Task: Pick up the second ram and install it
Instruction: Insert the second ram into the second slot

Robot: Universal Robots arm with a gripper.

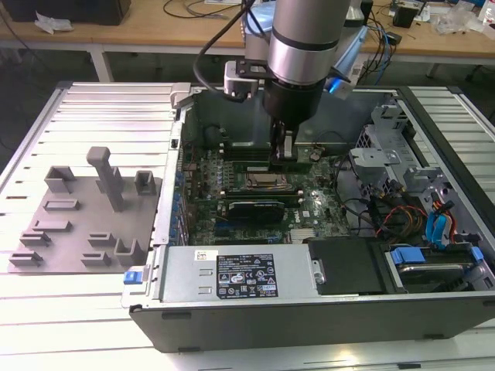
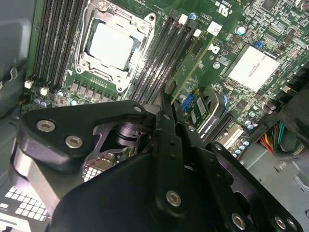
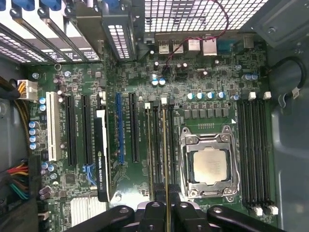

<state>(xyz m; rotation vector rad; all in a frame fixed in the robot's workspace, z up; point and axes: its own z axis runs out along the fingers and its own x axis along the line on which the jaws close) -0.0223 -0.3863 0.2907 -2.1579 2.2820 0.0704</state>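
Observation:
The second ram (image 3: 164, 159) shows edge-on in the first wrist view as a thin strip running out from between my fingers. It hangs lengthwise over the dark memory slots (image 3: 157, 145) beside the CPU socket (image 3: 210, 166). My gripper (image 3: 166, 217) is shut on it near its middle. In the exterior view the gripper (image 1: 283, 151) reaches down into the open computer case, just behind the CPU socket (image 1: 263, 182). In the second wrist view the fingertips (image 2: 164, 99) point at the slots next to the socket (image 2: 111, 46). Whether the strip touches a slot cannot be told.
A grey holder tray (image 1: 85, 224) with upright posts lies on the slatted table at the exterior view's left. Inside the case are a graphics card (image 3: 101, 159), the power supply (image 1: 240, 274), a drive cage with cables (image 1: 433, 232) and another bank of slots (image 3: 253, 150).

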